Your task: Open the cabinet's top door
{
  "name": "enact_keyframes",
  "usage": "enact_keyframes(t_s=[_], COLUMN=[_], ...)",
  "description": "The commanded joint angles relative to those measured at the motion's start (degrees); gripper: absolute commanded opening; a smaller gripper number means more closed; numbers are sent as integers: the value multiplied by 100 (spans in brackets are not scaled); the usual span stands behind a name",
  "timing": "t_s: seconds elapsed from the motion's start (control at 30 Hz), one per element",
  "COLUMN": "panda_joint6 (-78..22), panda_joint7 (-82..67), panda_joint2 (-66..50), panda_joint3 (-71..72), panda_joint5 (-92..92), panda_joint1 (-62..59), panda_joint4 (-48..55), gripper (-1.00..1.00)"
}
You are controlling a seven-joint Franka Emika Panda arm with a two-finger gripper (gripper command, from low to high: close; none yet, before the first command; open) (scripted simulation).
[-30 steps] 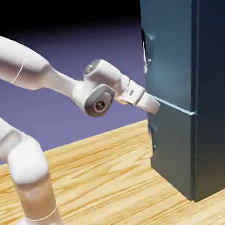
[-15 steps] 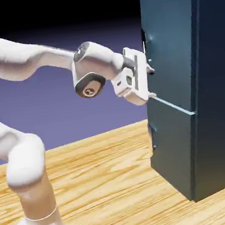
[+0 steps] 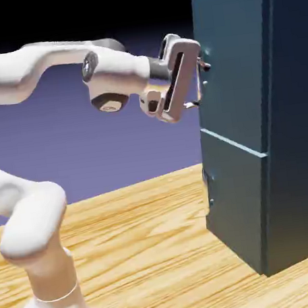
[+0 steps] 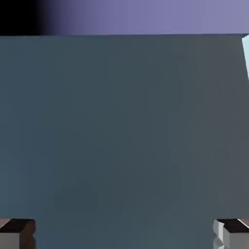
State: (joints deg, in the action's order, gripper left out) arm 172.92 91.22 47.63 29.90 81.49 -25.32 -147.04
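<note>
The dark teal cabinet (image 3: 281, 168) stands on the exterior view's right. Its top door (image 3: 235, 65) is shut flat against the body. My gripper (image 3: 199, 83) is level with the upper door at its left edge, close to the panel, with its jaws wide open one above the other and nothing between them. The hand mostly hides the pale bar handle there. In the hand view the top door (image 4: 126, 136) fills the picture. The lit ledge at the seam between the doors is a pale sliver at the right edge. My gripper (image 4: 124, 236) has its fingertips (image 4: 17, 233) far apart.
The shorter lower door (image 3: 235, 194) sits below the seam, with a small dark handle (image 3: 207, 189) at its left edge. The cabinet rests on a wooden table (image 3: 148, 252). My arm's base rises at the lower left.
The hand has risen from the seam between the doors to the upper door's height and turned to face the panel. The jaws have spread wider.
</note>
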Motion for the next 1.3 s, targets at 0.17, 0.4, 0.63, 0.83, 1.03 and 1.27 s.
enact_keyframes(t_s=[0.17, 0.4, 0.63, 0.83, 1.03, 1.27], panda_joint6=[-20, -43, -67, -145, -402, -1486], panda_joint7=[895, 1939, 2983, 3498, 3411, 3354], panda_joint2=[275, 595, 916, 1014, 753, 840], panda_joint3=[549, 1189, 1829, 2276, 2728, 1560], panda_joint5=[1496, 3240, 4985, 5941, 6165, 5439], panda_joint1=[-477, -1034, -1591, -2096, -2942, -1711], panda_joint4=[256, 555, 854, 1141, 1657, 618], gripper=[0, 0, 0, 0, -100, -100])
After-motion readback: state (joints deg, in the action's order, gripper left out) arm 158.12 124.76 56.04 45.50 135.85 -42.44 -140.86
